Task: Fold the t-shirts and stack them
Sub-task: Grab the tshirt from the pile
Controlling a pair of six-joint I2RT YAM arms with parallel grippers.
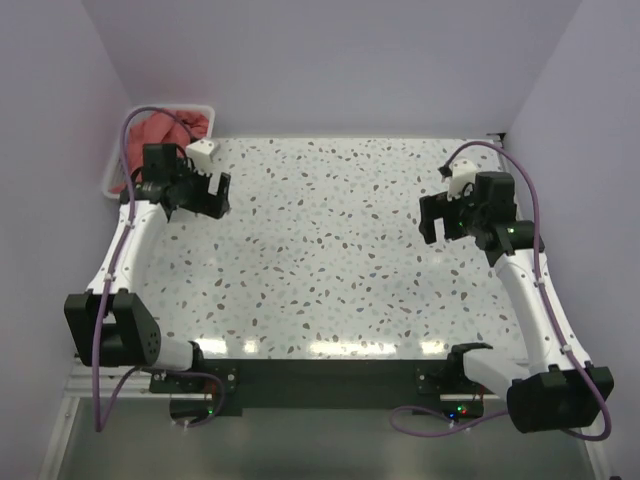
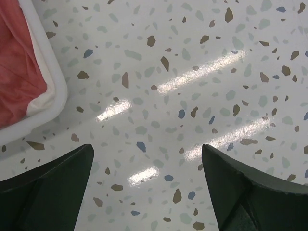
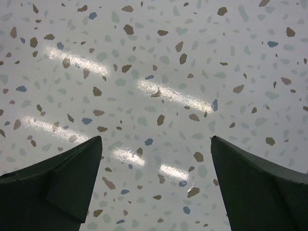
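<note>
Speckled table (image 1: 330,250); coral-red t-shirt (image 1: 165,128) heaped in basket (image 1: 172,106), upper left. Likely soft, limp: pinch a raised fold. Left gripper (image 1: 200,203), right gripper (image 1: 437,222) wide, empty.

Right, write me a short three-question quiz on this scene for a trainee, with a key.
1. Fill in: the left hand and the right hand both have their jaws ____.
2. True or false: the left hand grips the coral-red cloth t-shirt.
3. Where does that t-shirt lie?
A. in the white plastic basket
B. spread flat on the speckled table
C. beneath the right hand

Key: 1 open; 2 false; 3 A.
</note>
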